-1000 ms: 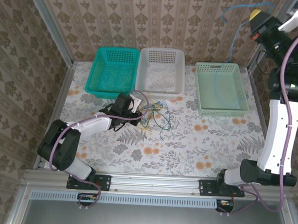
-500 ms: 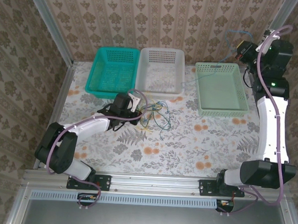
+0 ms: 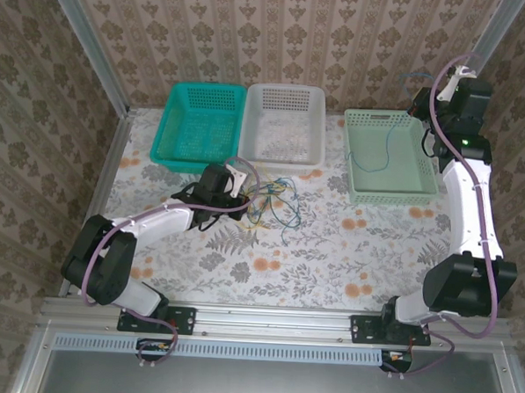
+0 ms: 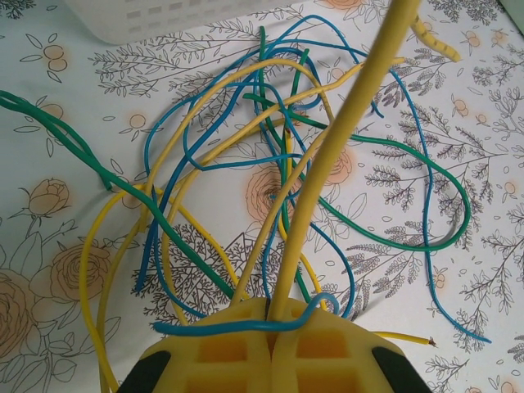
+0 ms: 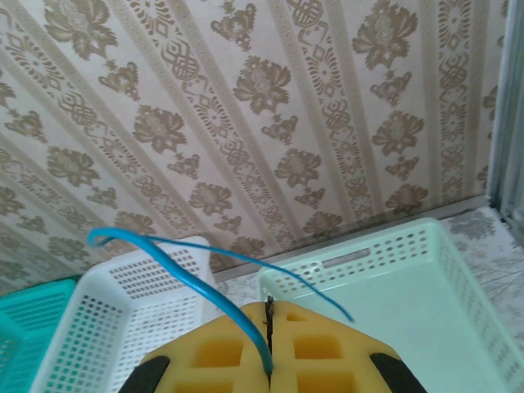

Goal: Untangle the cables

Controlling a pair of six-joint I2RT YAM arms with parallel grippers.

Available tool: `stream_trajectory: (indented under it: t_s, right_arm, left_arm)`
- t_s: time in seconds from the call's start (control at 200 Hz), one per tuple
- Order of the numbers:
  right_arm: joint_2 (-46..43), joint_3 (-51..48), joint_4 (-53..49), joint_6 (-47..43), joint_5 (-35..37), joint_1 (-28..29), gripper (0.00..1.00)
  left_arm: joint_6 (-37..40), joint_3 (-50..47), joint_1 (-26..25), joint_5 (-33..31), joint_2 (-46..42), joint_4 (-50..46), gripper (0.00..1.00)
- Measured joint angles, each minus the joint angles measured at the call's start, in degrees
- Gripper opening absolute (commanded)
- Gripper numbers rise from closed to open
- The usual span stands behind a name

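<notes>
**A:** Where are the cables (image 3: 275,202)?

**B:** Most lie in a loose knot of yellow, green and blue strands on the floral desk (image 3: 330,253), just in front of the white basket (image 3: 280,157). The left end effector (image 3: 241,182) sits at the knot, closed on a yellow cable (image 4: 344,139). A blue strand crosses its tips and is perhaps pinched too, though I cannot be sure.

**A:** And the other arm?

**B:** The right end effector (image 3: 419,106) is closed on a single blue cable (image 5: 221,311). It holds it high above the far edge of the pale green basket (image 3: 353,157), with the loose end trailing inside.

**A:** How will they handle?

**B:** They look light, thin, springy and probably slippery. They hold their curves and will likely snag at crossings. They are best taken near a free end, away from the crossings.

**A:** What has changed in the last second?

**B:** The right arm has come down by the wall towards the basket but is still high above it. The left arm and the knot look unmoved.
</notes>
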Motion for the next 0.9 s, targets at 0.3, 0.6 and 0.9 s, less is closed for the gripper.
stream_trajectory:
  t_s: [0.3,0.6,0.9]
  right_arm:
    - [8.3,0.4,-2.0,-5.0,4.0,0.0,0.00]
    - [23.8,3.8,-10.9,-5.9,4.0,0.2,0.12]
    - [29.4,9.2,-18.9,-7.9,5.9,1.3,0.75]
  left_arm:
    - [-0.4,-0.3,0.0,-0.2,0.0,0.0,0.00]
    - [-0.4,-0.5,-0.3,-0.7,-0.8,0.0,0.00]
    - [-0.4,-0.5,-0.4,-0.7,-0.9,0.0,0.00]
